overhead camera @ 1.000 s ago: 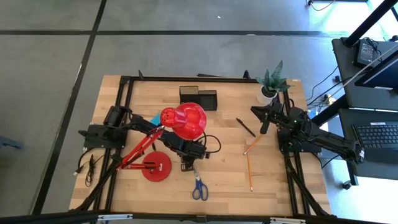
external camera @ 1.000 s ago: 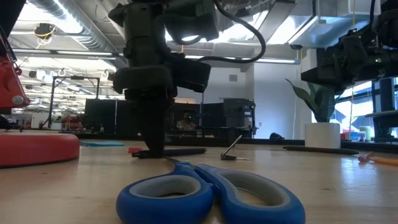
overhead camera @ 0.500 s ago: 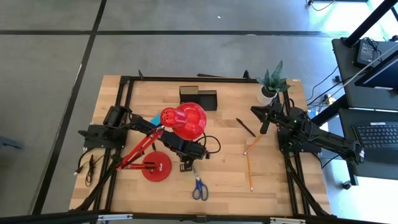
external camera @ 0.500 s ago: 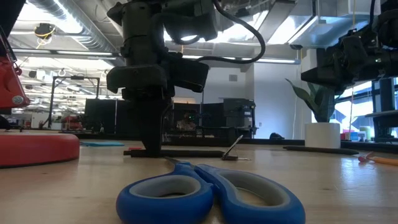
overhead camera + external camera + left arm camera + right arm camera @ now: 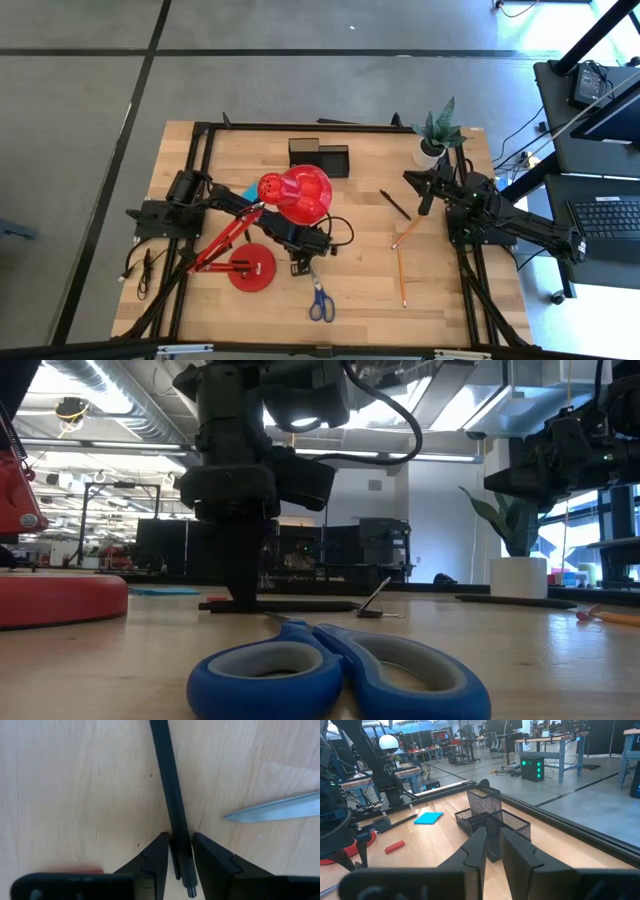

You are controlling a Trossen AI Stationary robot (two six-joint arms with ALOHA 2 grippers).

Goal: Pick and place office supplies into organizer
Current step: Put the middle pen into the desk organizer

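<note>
High view: wooden table (image 5: 360, 290) with a black organizer (image 5: 318, 157) at the far middle edge. Red lamp (image 5: 295, 195) bends over the left arm, base at near left. Left gripper (image 5: 303, 266) down at the table near centre, just right of the lamp base, blue scissors (image 5: 320, 298) just near of it. Right gripper (image 5: 424, 205) hangs above the table's right side, beside a plant (image 5: 436, 133) at the far right corner. Black pen (image 5: 395, 204) just left of it; two pencils (image 5: 402, 262) lying nearer, on the right.

Low view: scissors handles (image 5: 330, 678) fill the foreground. Left gripper (image 5: 243, 600) stands straight down behind them, tips at the table on a thin black pen (image 5: 290, 605) lying flat. Lamp base (image 5: 60, 598) at left. Plant pot (image 5: 517, 577) far right.

Left wrist view: dark fingers (image 5: 155, 860) straddle the pen (image 5: 171, 802), one on each side, close against it or touching; grasp not fully clenched, pen flat on the wood. Scissors blade tip (image 5: 272, 809) to one side, apart from the pen.

Right wrist view: right gripper's fingers (image 5: 475, 852) stand close together with a narrow gap, nothing between them. Mesh organizer (image 5: 492, 817) ahead at the table's edge, a blue block (image 5: 428, 817) and a small red piece (image 5: 394, 846) to its left on the wood.
</note>
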